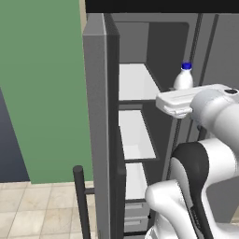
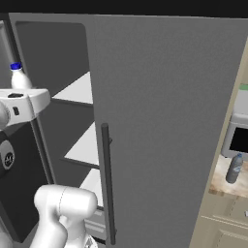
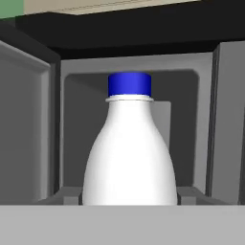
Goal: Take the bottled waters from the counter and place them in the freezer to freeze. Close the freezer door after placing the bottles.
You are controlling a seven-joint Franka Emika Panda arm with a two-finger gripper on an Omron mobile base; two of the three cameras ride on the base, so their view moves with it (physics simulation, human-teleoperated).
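White bottle [image 3: 129, 153] upright, facing open freezer [image 1: 135, 84]

**Bottles, freezer, door**

White bottle [image 1: 183, 79], blue cap, upright at the open freezer [image 1: 140, 93]. Freezer door [image 1: 100, 135] swung wide at 9 o'clock. Grey bottle [image 2: 234, 168] upright on the marbled surface [image 2: 224, 181], 3 o'clock.
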